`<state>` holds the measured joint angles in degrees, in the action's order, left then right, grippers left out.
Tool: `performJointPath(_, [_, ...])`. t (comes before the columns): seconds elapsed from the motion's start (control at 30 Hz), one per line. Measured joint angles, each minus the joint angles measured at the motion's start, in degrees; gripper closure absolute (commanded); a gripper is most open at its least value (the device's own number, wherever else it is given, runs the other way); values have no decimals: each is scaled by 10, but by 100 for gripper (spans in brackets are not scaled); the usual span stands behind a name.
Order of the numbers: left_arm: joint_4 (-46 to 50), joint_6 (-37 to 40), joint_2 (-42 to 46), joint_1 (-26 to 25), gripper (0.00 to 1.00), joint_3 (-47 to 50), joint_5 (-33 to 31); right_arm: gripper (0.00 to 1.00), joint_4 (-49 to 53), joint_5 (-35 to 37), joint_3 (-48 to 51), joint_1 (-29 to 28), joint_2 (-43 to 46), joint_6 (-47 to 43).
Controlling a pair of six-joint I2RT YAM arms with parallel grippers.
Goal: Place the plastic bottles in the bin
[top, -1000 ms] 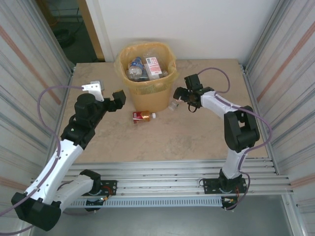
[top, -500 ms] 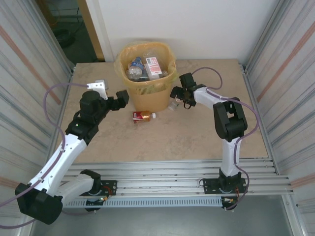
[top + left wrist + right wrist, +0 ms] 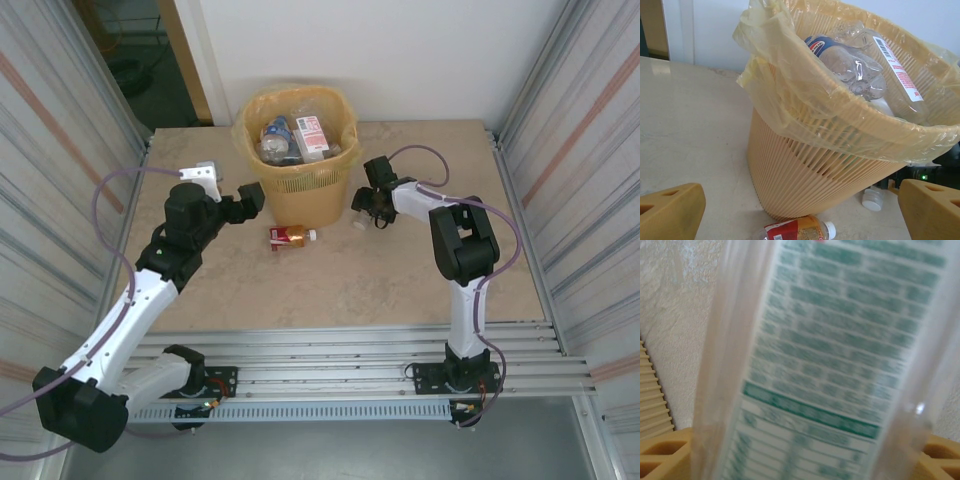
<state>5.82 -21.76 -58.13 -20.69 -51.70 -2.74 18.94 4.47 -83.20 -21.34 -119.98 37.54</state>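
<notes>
Straddling a clear bottle (image 3: 830, 365) with a green-printed label, the right end effector (image 3: 364, 206) is seen low over the desk (image 3: 400, 280), just right of the bin (image 3: 300, 190). Its fingers (image 3: 662, 452) are set close at the bottle's sides, but a firm grip cannot be confirmed. The left end effector (image 3: 250, 203) is held wide open and empty, left of the bin. A red-labelled bottle (image 3: 290, 236) is seen lying before the bin, where other bottles (image 3: 295, 135) are piled. Against a second ago, the right end effector is found lower and narrower.
</notes>
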Motion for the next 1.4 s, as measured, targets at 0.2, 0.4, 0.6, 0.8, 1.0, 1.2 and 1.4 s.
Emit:
performJointPath(0.2, [-1, -4, -5, 0, 1, 0, 2, 47, -18, 4, 21, 1, 9, -9])
performJointPath(0.4, [-2, -6, -5, 1, 1, 0, 2, 56, -38, 4, 49, 1, 26, -9])
performJointPath(0.6, [-2, -7, -5, 1, 1, 0, 4, 62, -37, 15, 87, -3, 56, -12])
performJointPath(0.8, [-2, -10, -5, 1, 1, 0, 12, 65, -20, 50, 135, -26, 108, -25])
performJointPath(1.0, [-2, -13, -5, 1, 1, 0, 19, 67, -17, 89, 173, -53, 196, -37])
performJointPath(1.2, [-13, -25, -5, 1, 1, 0, 43, 67, -19, 127, 210, -75, 295, -47])
performJointPath(1.4, [-40, -38, -19, -10, 1, -4, 79, 67, -26, 158, 252, -109, 410, -79])
